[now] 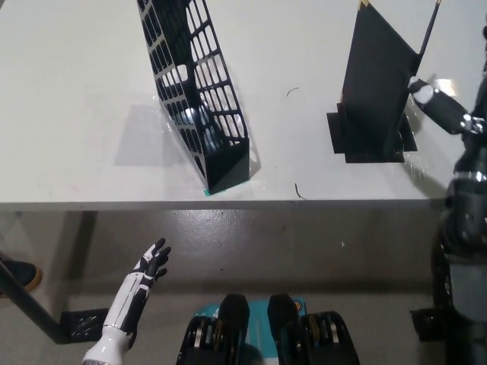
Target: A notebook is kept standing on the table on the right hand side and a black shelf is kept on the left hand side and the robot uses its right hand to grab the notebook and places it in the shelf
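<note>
The thumb of the black right hand [445, 106] reaches the right edge of the standing notebook [373, 84]; whether it actually touches it cannot be told, since the cover hides the contact. That hand comes in from the right edge, its arm dark with silvery bands. Low at the left, beneath the table edge, the white left hand [149, 266] rests with its dark fingers spread apart and holding nothing.

The notebook is black, flat and thin, standing upright on the right side of the table [68, 91], propped in a black stand [369, 141] whose base lies flat. Well apart to the left stands the black shelf [199, 99], a tall, narrow file holder with lattice-cut sides, leaning slightly, open at the top.

The tabletop is plain white and matte, with a few small dark marks. Below its front edge lies a grey, glossy floor.
</note>
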You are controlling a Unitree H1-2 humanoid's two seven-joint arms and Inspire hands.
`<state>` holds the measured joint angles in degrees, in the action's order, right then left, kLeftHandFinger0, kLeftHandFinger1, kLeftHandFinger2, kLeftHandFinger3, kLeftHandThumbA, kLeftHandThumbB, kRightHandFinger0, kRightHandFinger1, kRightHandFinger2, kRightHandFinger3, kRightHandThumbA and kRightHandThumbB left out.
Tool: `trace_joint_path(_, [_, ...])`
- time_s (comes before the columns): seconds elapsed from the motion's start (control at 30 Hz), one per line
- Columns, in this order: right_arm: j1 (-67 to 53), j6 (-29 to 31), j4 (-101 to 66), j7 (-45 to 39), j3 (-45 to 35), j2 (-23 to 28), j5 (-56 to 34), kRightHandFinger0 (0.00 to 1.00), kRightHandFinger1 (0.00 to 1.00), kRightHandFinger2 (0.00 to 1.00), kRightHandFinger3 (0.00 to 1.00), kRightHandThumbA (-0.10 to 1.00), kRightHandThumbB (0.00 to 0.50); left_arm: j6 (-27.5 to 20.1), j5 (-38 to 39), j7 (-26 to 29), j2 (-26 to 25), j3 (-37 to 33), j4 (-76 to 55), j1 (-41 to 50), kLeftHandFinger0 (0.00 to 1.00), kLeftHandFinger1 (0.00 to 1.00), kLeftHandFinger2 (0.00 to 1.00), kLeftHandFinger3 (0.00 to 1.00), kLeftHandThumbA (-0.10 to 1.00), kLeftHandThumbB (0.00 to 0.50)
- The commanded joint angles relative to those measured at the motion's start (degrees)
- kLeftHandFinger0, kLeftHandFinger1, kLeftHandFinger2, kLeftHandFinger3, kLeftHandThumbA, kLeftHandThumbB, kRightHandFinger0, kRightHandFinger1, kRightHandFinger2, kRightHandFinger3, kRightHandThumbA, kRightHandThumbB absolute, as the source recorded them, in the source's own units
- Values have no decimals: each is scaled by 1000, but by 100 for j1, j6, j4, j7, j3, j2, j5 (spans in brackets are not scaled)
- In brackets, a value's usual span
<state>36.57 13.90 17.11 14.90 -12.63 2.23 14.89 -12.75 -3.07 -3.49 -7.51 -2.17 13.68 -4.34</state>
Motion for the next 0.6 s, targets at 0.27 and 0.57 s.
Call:
trace_joint_path(0.27, [1482, 168, 3008, 975, -72, 197, -277, 1000, 1000, 1000, 1000, 1000, 377, -219, 23, 11, -5, 40, -173, 48, 1000, 1000, 1000, 1000, 1000, 143])
trace_joint_path(0.57, [2426, 738, 5301, 565, -632, 142, -1396, 1000, 1000, 1000, 1000, 1000, 374, -278, -5, 40, 12, 44, -152, 92, 1000, 1000, 1000, 1000, 1000, 118])
